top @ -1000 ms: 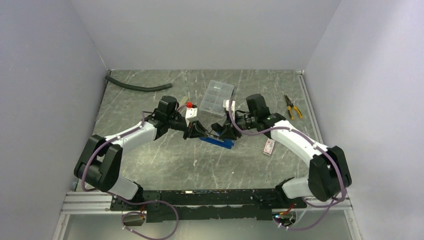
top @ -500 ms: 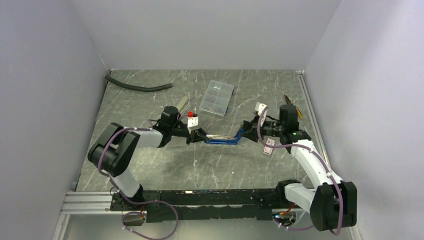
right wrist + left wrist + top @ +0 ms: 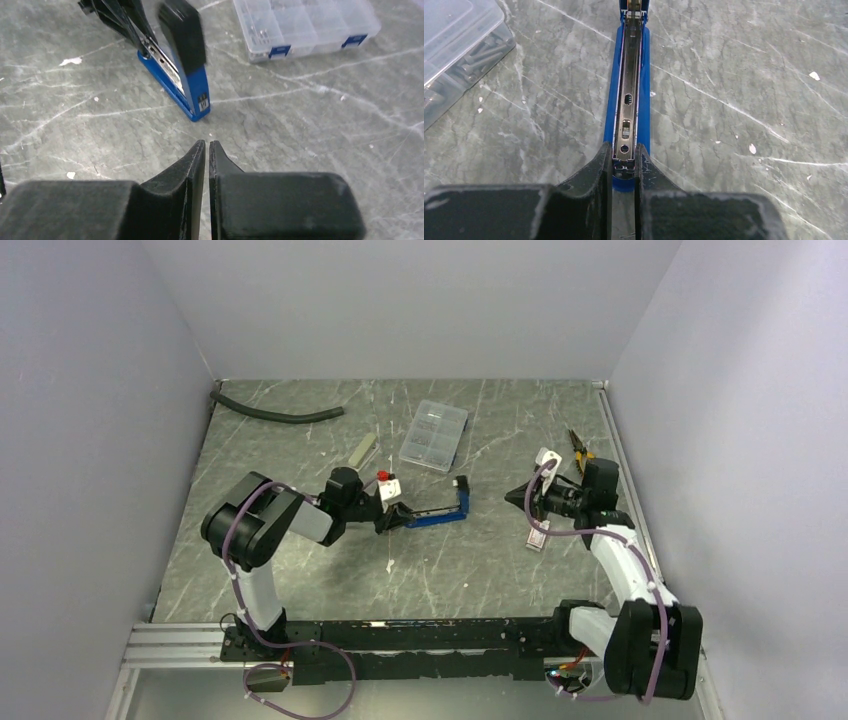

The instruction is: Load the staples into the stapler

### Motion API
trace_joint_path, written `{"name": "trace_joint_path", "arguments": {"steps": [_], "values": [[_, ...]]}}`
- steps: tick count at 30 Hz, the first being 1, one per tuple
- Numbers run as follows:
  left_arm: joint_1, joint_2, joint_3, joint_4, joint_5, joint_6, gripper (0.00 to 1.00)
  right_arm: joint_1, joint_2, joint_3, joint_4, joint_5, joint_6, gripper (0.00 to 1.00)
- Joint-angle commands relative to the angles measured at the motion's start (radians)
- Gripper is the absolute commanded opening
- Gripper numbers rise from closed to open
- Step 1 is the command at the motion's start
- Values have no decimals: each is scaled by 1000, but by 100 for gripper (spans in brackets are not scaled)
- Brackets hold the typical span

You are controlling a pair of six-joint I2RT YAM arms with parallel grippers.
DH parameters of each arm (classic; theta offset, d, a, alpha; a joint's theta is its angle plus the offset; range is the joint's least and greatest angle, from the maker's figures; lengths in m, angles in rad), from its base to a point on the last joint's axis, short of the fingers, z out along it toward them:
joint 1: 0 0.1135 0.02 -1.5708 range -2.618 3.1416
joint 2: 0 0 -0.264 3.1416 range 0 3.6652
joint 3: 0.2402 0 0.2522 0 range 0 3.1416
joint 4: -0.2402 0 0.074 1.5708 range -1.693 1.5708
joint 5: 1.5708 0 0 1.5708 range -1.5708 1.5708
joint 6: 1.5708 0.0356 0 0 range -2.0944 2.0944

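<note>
At mid-table, left tool (image 3: 624,152) tight on blue stapler (image 3: 646,90); right tool (image 3: 206,145) pressed together; end label (image 3: 203,103) unreadable.

**Two white-and-black arms, purple cabling**

On my overhead feed the left arm (image 3: 300,518) and right arm (image 3: 628,558) look alike. Each has white shells on the long links, bulky black housings at the joints and a purple cable looping alongside. A small white block sits on each wrist. At 6 o'clock a black rail (image 3: 420,640) carries both bases, with more purple cable coiled at 7 o'clock. On my wrist feeds the left jaws are matte black with pale scuffs, and the right jaws are black and finely textured.
</note>
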Motion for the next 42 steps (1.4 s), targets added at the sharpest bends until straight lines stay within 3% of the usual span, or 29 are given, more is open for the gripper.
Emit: {"name": "trace_joint_path", "arguments": {"steps": [1,5,11,17,20,30,42], "values": [[-9,-14,24,-5,-93,32,3,-2,76,46,17,25,-58,14],[-14,-34,25,-29,-113,49,3,34,68,54,103,92,79,22],[-26,-51,35,-40,-119,32,3,287,53,70,186,317,105,38],[-26,-32,8,37,-69,20,3,433,284,213,213,319,7,65],[-26,-16,6,48,-45,21,3,488,404,284,200,299,-79,72],[-26,10,8,37,-24,34,3,579,722,564,-110,214,-338,78],[-26,46,5,69,-38,25,3,626,775,597,-157,181,-338,72]]}}
